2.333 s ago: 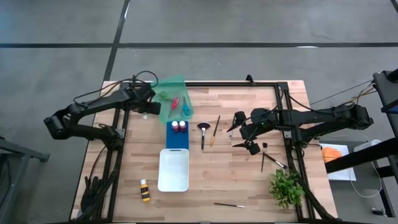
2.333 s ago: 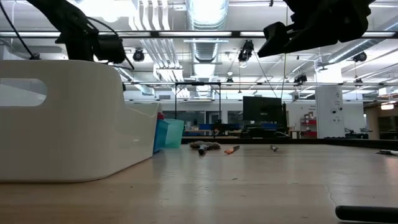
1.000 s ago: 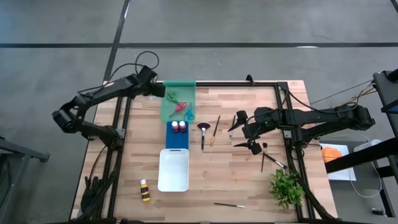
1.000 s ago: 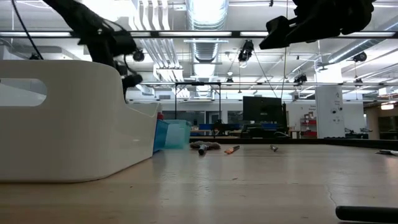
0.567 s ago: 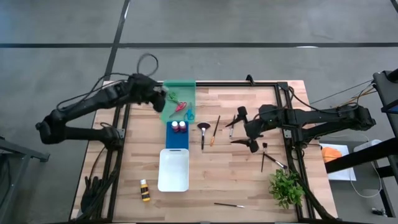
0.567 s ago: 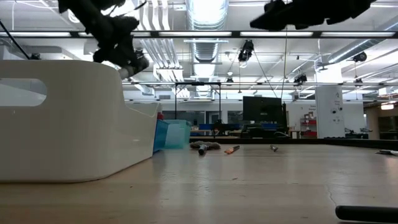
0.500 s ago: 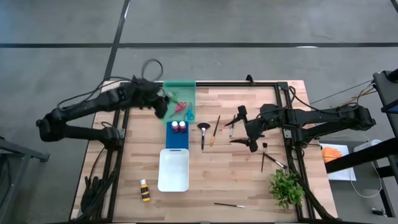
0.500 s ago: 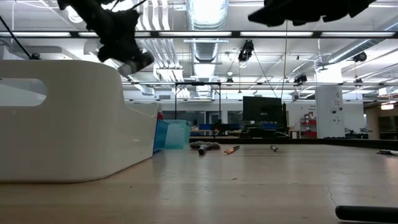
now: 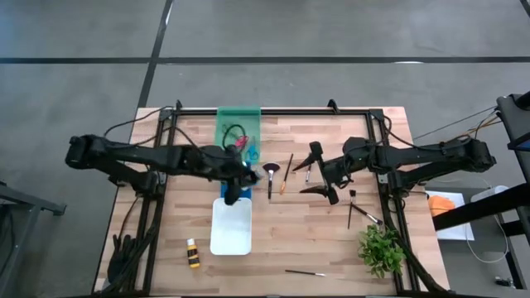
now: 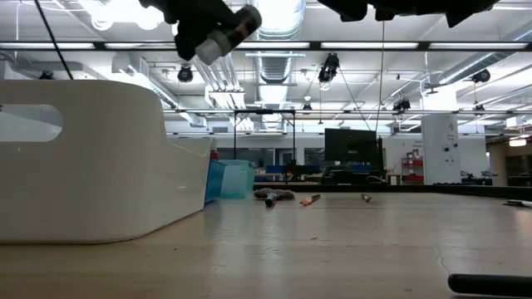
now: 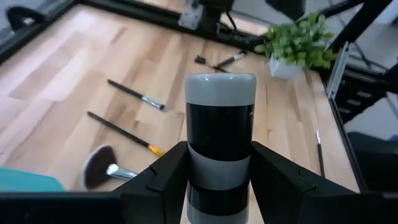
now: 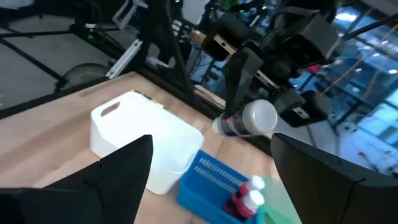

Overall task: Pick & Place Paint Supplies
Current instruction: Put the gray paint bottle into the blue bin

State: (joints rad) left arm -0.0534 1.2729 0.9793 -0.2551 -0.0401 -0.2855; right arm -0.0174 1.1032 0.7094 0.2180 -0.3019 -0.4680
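Left gripper (image 12: 239, 121) holds white-capped bottle (image 12: 249, 119) above blue tray; white tray beside.

The left pincer (image 9: 236, 189), closed on a paint bottle (image 11: 221, 140), swung from beside the green tray (image 9: 238, 124) to above the blue tray.

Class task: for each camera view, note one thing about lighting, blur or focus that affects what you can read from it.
Low view: bright ceiling lights, arms dark silhouettes. Left wrist view: left claw grips a sharp black bottle; the plant behind is soft. Right wrist view: own dark fingers blurred. High view: evenly lit.
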